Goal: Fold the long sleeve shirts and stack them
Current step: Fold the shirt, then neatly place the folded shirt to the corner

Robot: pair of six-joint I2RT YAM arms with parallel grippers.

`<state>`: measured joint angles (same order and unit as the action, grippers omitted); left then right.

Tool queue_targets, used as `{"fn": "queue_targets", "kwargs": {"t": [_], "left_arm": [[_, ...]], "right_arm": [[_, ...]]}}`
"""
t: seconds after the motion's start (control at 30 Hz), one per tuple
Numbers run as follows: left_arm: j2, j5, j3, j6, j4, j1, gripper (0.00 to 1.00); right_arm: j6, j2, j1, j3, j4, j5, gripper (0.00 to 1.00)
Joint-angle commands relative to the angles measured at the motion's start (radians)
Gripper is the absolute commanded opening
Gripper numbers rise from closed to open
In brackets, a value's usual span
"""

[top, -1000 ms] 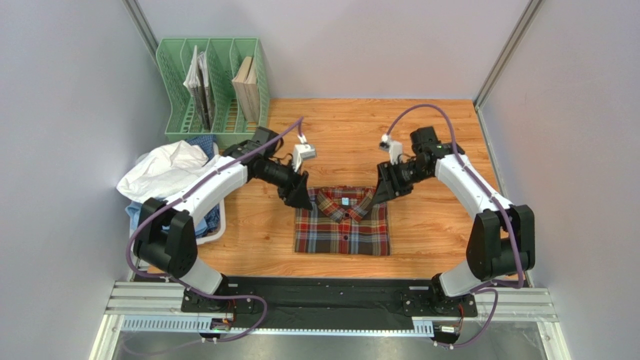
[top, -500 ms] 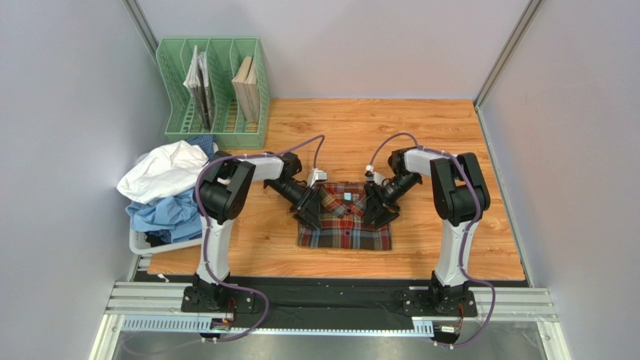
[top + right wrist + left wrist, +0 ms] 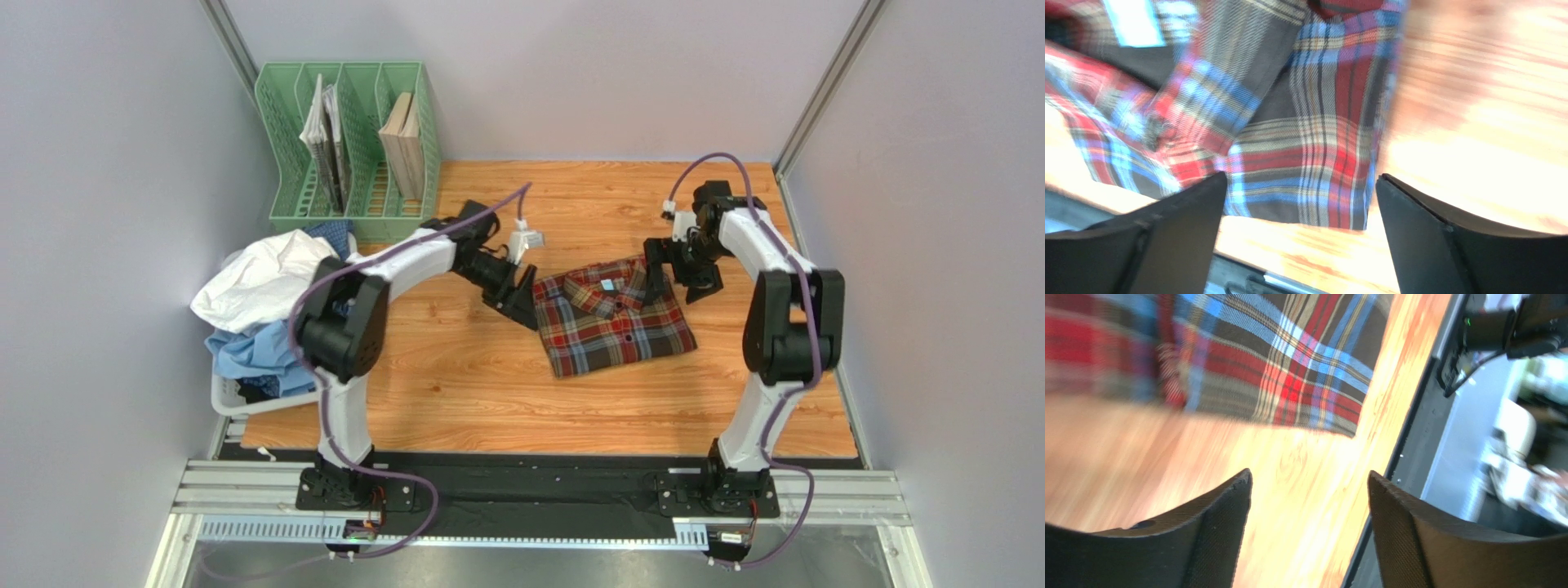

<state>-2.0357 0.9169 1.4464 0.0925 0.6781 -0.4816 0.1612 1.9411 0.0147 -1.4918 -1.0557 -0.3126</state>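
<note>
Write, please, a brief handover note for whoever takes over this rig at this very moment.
Left hand: open, empty, just left of the folded red, brown and blue tartan cloth shirt.
Right hand: open, empty, at its far right corner.
Tartan shirt lies askew mid-table.
White cloth shirt and light blue cloth shirt: crumpled heap at the left edge.
Done: tartan folded.
Left: fold those two, stack all.
</note>
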Motion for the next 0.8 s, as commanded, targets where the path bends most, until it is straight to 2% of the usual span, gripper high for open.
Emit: {"fn": "queue_targets", "kwargs": {"t": [0.0, 0.07, 0.13, 0.27, 0.37, 0.53, 0.6, 0.73, 0.77], "left_arm": [[0.404, -0.153, -0.070, -0.001, -0.101, 0.087, 0.98], [0.494, -0.196, -0.090, 0.042, -0.046, 0.118, 0.99], [0.597, -0.253, -0.100, 0.099, 0.003, 0.133, 0.99], [0.719, -0.297, -0.093, 0.147, 0.135, 0.140, 0.99], [0.807, -0.325, -0.133, 0.130, 0.138, 0.140, 0.99], [0.864, -0.363, -0.156, 0.144, 0.167, 0.158, 0.99], [0.865, -0.380, -0.159, 0.150, 0.179, 0.172, 0.99], [0.871, -0.412, -0.176, 0.168, 0.190, 0.176, 0.99], [0.871, -0.417, -0.179, 0.170, 0.190, 0.175, 0.99]], "right_arm": [[-0.057, -0.295, 0.133, 0.122, 0.137, 0.093, 1.00], [-0.049, -0.388, 0.215, 0.200, 0.239, 0.173, 1.00], [-0.037, -0.403, 0.333, 0.272, 0.293, 0.262, 1.00], [-0.048, -0.244, 0.450, 0.223, 0.248, 0.366, 1.00], [-0.057, -0.170, 0.507, 0.196, 0.263, 0.427, 1.00], [-0.094, 0.007, 0.501, 0.131, 0.276, 0.454, 1.00], [-0.113, 0.063, 0.458, 0.098, 0.278, 0.471, 1.00], [-0.103, 0.145, 0.314, -0.029, 0.261, 0.487, 1.00], [-0.098, 0.160, 0.247, -0.057, 0.251, 0.487, 1.00]]}}
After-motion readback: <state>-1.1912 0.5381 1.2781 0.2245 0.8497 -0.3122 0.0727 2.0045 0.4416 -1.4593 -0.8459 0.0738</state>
